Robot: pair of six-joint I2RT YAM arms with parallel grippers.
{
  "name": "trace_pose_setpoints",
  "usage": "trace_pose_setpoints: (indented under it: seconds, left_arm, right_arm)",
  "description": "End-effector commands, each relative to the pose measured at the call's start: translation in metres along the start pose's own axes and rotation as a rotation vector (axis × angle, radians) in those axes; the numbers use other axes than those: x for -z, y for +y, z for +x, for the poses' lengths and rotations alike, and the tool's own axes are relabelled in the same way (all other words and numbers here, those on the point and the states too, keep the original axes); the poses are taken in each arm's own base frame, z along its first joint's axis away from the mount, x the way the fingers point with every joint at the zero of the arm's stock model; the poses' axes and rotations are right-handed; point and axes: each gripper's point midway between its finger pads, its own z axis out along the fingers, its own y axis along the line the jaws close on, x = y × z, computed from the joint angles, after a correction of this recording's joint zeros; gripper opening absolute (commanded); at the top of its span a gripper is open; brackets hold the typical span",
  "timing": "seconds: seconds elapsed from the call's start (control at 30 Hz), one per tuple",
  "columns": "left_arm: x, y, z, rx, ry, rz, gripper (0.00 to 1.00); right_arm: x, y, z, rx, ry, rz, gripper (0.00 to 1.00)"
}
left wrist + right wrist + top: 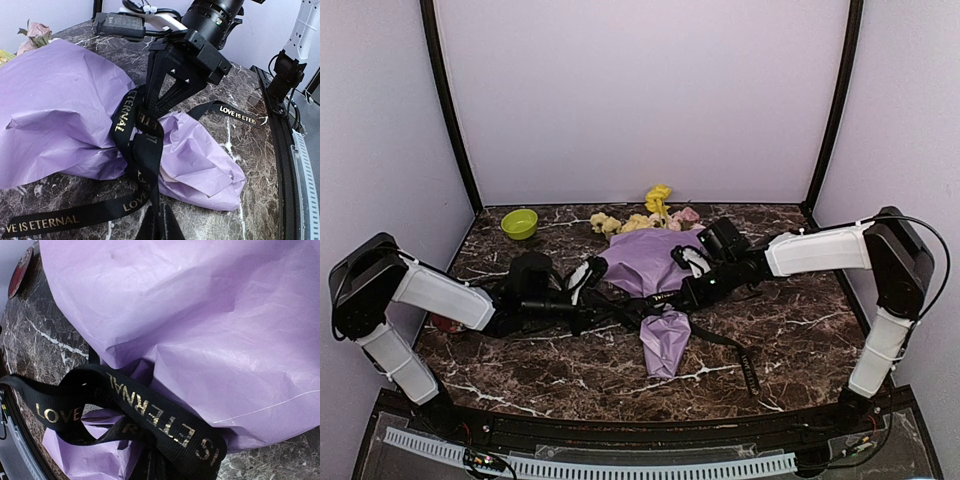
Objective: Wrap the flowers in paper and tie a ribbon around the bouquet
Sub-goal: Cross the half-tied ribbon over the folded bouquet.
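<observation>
Tying ribbon [125, 117] round bouquet [60, 95] | left claw [159, 227], right claw [149, 112] both clamped on ribbon | next I'd pull ends apart.

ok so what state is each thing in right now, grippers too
bouquet: lying on its side, paper wrapped into a cone
flowers: bundled inside, blooms poking out of the wide far end
ribbon: looped around the cone's narrow waist and crossed, ends trailing loose
green bowl: upright, apart from everything else
left gripper: shut on the ribbon
right gripper: shut on the ribbon
</observation>
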Motion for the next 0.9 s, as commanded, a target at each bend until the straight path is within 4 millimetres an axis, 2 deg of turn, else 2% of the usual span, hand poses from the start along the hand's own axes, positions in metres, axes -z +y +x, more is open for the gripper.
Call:
trace_pose_setpoints:
  seconds: [0.0, 0.17, 0.33, 0.47, 0.6, 0.7, 0.87]
  left_arm:
    - [0.007, -0.009, -0.027, -0.056, -0.056, 0.005, 0.00]
    - [0.007, -0.012, -0.024, -0.066, -0.042, 0.002, 0.00]
    - [0.007, -0.011, -0.024, -0.070, -0.041, -0.007, 0.00]
    - [0.007, -0.010, -0.025, -0.072, -0.042, -0.008, 0.00]
    - [0.006, -0.010, -0.025, -0.073, -0.042, -0.008, 0.00]
    - [0.005, -0.008, -0.024, -0.068, -0.041, -0.018, 0.00]
    - [0.005, -0.002, -0.021, -0.032, -0.043, -0.053, 0.00]
  right_arm:
    - [0.000, 0.012, -0.015, 0.013, -0.038, -0.040, 0.10]
    - [0.016, 0.018, -0.014, 0.029, -0.037, -0.041, 0.26]
    - [0.035, 0.032, -0.021, 0.064, -0.067, -0.074, 0.31]
    - [0.031, 0.049, -0.019, 0.119, -0.060, -0.150, 0.35]
    - [0.024, 0.070, -0.021, 0.221, -0.048, -0.215, 0.43]
    - [0.019, 0.075, -0.026, 0.235, -0.035, -0.238, 0.44]
    - [0.026, 0.080, -0.029, 0.258, -0.061, -0.254, 0.45]
